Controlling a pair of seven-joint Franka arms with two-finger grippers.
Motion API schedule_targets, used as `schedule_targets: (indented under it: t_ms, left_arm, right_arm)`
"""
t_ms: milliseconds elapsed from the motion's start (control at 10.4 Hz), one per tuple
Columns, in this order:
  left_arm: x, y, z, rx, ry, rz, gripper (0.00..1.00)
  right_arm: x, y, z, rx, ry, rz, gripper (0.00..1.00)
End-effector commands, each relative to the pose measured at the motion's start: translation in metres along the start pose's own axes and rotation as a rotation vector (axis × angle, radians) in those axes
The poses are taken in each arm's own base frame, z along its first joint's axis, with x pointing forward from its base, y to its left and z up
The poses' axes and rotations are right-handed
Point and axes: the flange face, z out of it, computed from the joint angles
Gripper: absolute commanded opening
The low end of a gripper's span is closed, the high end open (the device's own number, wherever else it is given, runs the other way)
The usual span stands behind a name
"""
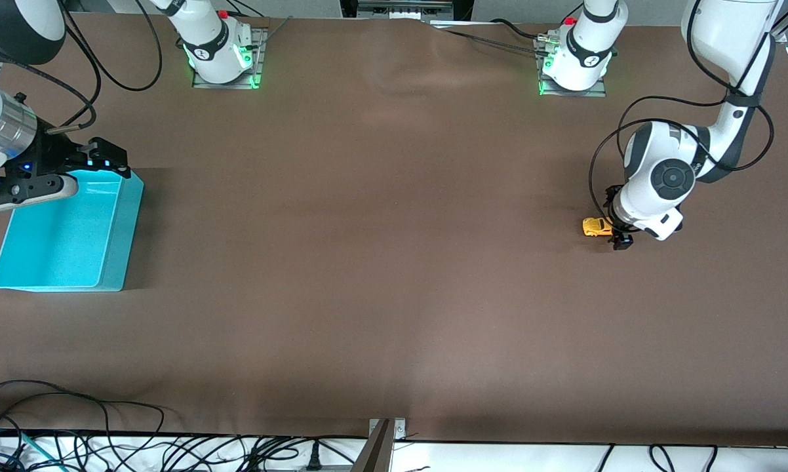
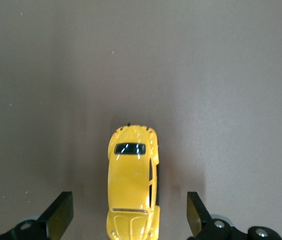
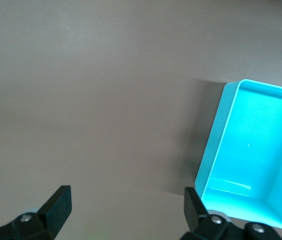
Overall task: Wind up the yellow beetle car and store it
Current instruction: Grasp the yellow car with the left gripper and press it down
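Your left gripper [image 1: 619,231] is low over the table [image 1: 381,262] toward the left arm's end, and its fingers [image 2: 60,215] are spread wide, far wider than the toy. The yellow car [image 2: 132,185] sits between them on the brown surface, upright on its wheels. In the left wrist view you can see a clear gap of bare table on each side of the car's body, so neither finger touches it and the gripper has hold of nothing. The car's rounded roof and one dark window face up at the camera, and its length runs across the line between the two fingers rather than along it. In the front view the car [image 1: 597,227] shows just beside the gripper.

Your right gripper [image 1: 99,157] hangs over the rim of the turquoise bin [image 1: 66,229] at the right arm's end of the table, well apart from the car. Its fingers [image 3: 58,205] are also spread wide and hold nothing. The right wrist view shows the bin [image 3: 251,165] and bare table under them.
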Motion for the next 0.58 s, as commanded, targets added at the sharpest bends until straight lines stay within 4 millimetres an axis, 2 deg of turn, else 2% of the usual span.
schedule_targets:
  t_ms: [0, 192, 481]
  left_arm:
    - [-0.0055, -0.0029, 0.0023, -0.012, 0.018, 0.013, 1.0]
    - [-0.005, -0.0027, 0.0044, -0.007, 0.019, 0.012, 1.0]
    - [-0.0053, -0.0029, 0.0109, 0.002, 0.018, 0.012, 0.94]
  right_arm:
    - [0.003, -0.0022, -0.0031, -0.002, 0.014, -0.019, 1.0]
    - [0.0049, -0.0027, -0.0005, -0.001, 0.011, -0.021, 1.0]
    - [0.0068, -0.0074, -0.0001, 0.004, 0.017, -0.026, 1.0]
